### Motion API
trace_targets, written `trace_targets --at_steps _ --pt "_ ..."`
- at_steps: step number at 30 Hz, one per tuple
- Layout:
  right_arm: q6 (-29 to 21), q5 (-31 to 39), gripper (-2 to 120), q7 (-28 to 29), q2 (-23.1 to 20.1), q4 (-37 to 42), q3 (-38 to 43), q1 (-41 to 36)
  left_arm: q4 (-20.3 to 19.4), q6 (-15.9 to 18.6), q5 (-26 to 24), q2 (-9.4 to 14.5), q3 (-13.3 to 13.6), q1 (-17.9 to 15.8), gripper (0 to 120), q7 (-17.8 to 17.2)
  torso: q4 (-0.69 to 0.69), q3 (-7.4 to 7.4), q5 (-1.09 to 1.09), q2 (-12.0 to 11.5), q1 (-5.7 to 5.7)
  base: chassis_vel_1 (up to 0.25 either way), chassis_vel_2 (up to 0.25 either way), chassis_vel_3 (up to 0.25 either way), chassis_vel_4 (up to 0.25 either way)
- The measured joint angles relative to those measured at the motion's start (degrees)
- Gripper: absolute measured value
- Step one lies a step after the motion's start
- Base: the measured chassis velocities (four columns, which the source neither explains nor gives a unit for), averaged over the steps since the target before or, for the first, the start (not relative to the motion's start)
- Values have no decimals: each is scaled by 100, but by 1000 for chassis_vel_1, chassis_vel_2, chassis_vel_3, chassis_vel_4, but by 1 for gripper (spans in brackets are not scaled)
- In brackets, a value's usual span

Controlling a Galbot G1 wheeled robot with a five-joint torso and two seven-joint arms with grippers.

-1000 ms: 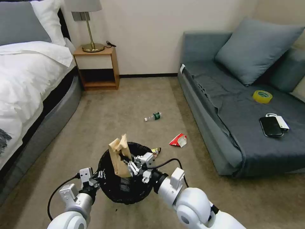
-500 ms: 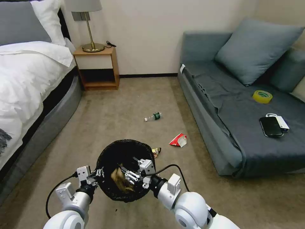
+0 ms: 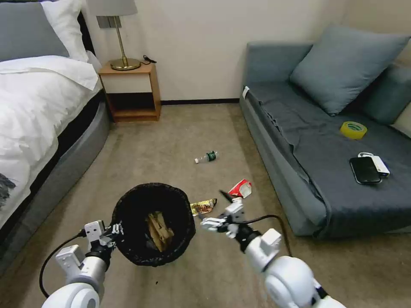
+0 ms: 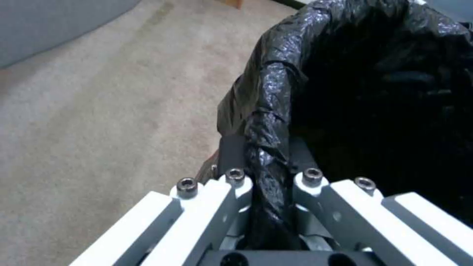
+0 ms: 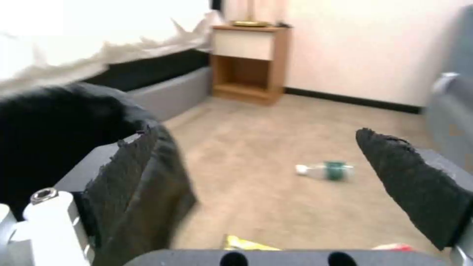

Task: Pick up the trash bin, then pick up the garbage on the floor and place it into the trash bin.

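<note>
The trash bin (image 3: pixel 128 250) is a small round container lined with a crinkled, glossy black plastic bag. It is held above the carpeted floor (image 3: pixel 162 141) at the robot's lower left. Inside it lies the tan crumpled paper (image 3: pixel 159 225).

The left gripper (image 4: pixel 266 173) has its fingers (image 4: pixel 231 147) closed on the bagged rim of the bin, one inside and one outside. The right gripper (image 3: pixel 218 213) is beside the bin on its right, above the floor, with its fingers (image 5: pixel 414 184) spread wide and nothing between them.

On the floor: the gold wrapper (image 3: pixel 203 207) lies just beside the bin, the red-and-white packet (image 3: pixel 240 188) lies near the sofa (image 3: pixel 278 141), and the clear bottle (image 3: pixel 206 157) with a green label lies farther off, towards the wall.
</note>
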Motion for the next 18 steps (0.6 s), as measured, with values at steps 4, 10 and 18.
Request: trace_targets --at_steps 4,10,18 --pt "166 -526 100 137 232 72 287 -384 -10 -32 59 -1 -29 -42 5 -6 0 0 -1 0 0 0 0 0 0" --pt "260 -1154 100 429 638 153 520 -824 -68 -56 137 -13 -83 -96 5 -40 1 0 0 0 0 0 0 0 0" --pt "387 -1652 100 599 922 155 668 -1185 -92 -102 126 2 -253 -124 5 -65 1 0 -1 0 0 0 0 0 0"
